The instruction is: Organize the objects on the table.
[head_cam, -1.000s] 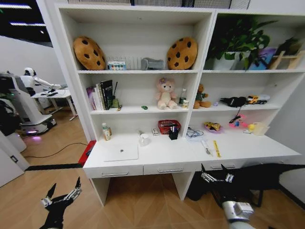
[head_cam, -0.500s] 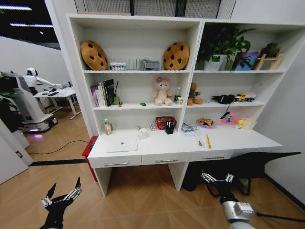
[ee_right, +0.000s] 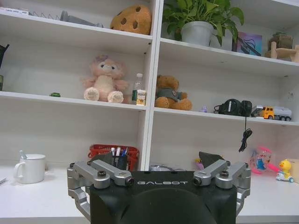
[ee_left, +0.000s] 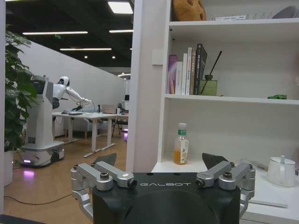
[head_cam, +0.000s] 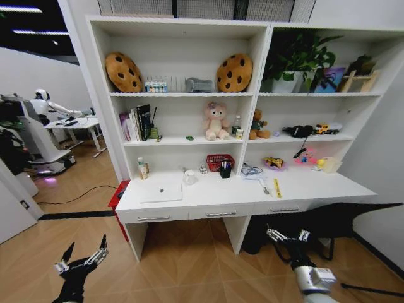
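White shelving [head_cam: 265, 95] rises against the wall in the centre of the head view. A wooden floor [head_cam: 189, 265] spreads along the lower frame. At the left edge, a dark ceiling carries strip lights [head_cam: 19, 9] above a pale wall [head_cam: 38, 72] and a small distant table [head_cam: 69, 125].

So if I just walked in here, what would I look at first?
Probably the two cookie-shaped cushions on the top shelf, at either end of the left bay. Next, the pink plush toy sitting one shelf down, with a brown teddy bear beside it. Below, a closed silver-white laptop lies flat on the white desk, and the robot's left gripper and right gripper hang open, low before the desk.
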